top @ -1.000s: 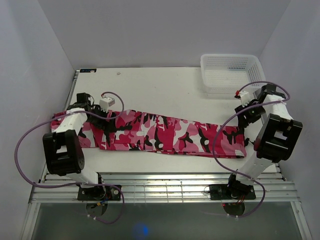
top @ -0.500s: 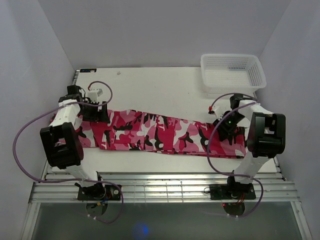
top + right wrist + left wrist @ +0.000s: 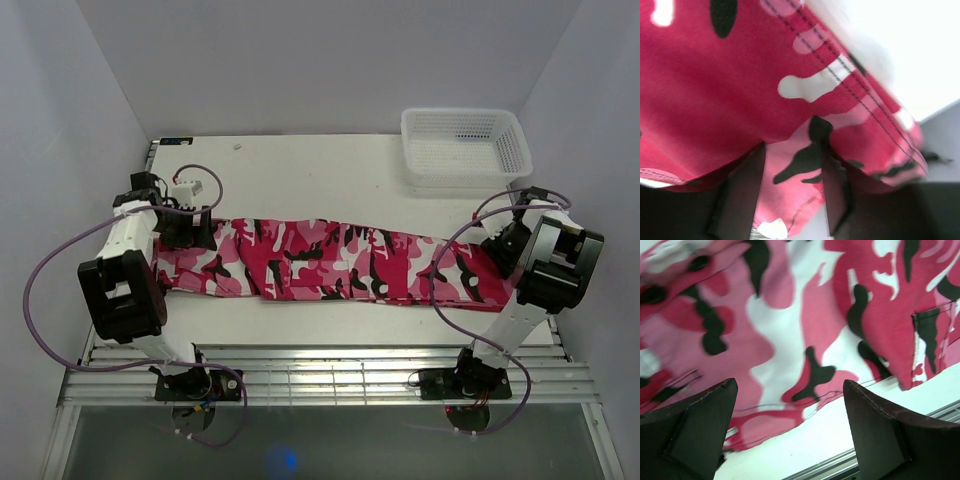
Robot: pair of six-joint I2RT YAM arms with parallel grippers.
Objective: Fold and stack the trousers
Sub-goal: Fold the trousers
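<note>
- Pink, red, white and black camouflage cloth along the middle of the table (image 3: 330,170): the trousers (image 3: 340,265), unfolded, at full length from left to right.
- Dragged rightward since 1 second ago: right end now close to the table's right edge, left end drawn in from the left edge.
- Pulled straighter as well, lying less slanted than before.
- Right tool (image 3: 497,250): swung in and back out within that second, now half open at the trousers' right end, with cloth between the jaws and draped over them in the right wrist view (image 3: 792,150).
- Left tool (image 3: 188,232): spread wide over the left end, gripping nothing; in the left wrist view (image 3: 790,385) only flat print between the jaws.
- White mesh basket (image 3: 462,145) at the far right corner, apart from the cloth.
- Judged as straightening ahead of the 1st fold; no fold made yet, stacking still to come.
- Probably needed next: a grip on both ends, so that 2 ends can meet; some risk of soft cloth slipping from a shallow pinch.
</note>
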